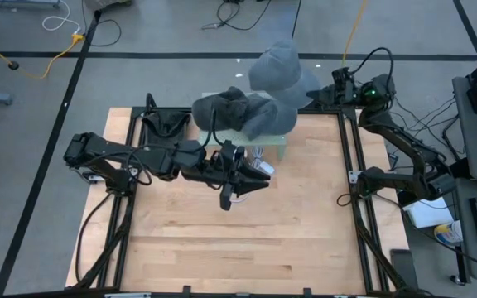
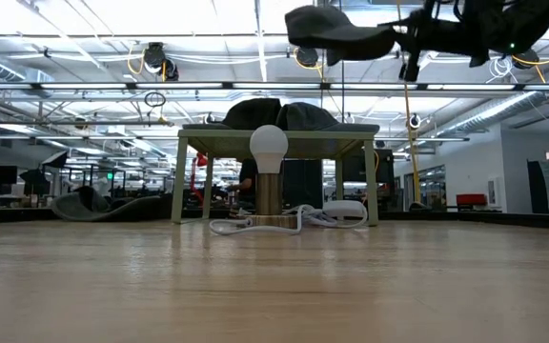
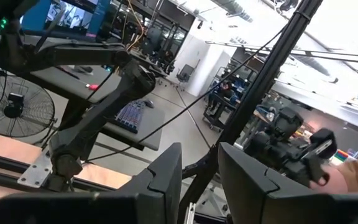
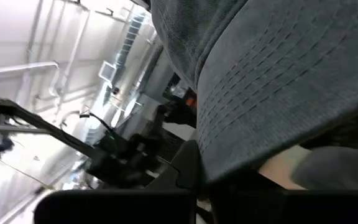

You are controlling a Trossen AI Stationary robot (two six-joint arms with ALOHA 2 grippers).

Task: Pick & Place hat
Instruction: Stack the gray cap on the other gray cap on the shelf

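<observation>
A grey hat (image 1: 276, 66) hangs in the air above the far end of a small green table (image 1: 273, 142), and shows high up in the low view (image 2: 336, 33). My right gripper (image 2: 405, 43) is shut on it, reaching in from the table's far right. More grey hats (image 1: 232, 108) lie piled on the small table's top (image 2: 274, 114). My left gripper (image 1: 240, 186) hovers open just near of the small table, above a white light bulb (image 2: 268, 148) on a wooden base, and touches nothing. My right gripper holds the grey hat by its stitched brim (image 4: 260, 112), pinched between the two fingers (image 4: 188, 165). The fingers come at it roughly level from the table's right. The hat (image 2: 351, 38) is lifted clear, well above the small table, and reaches out sideways from the fingers.
A white cable (image 2: 294, 224) and a white plug (image 2: 343, 209) lie by the bulb's base just near of the small table. Black rails (image 1: 356, 165) frame the wooden table top (image 1: 222, 240). The near half of the top is bare wood.
</observation>
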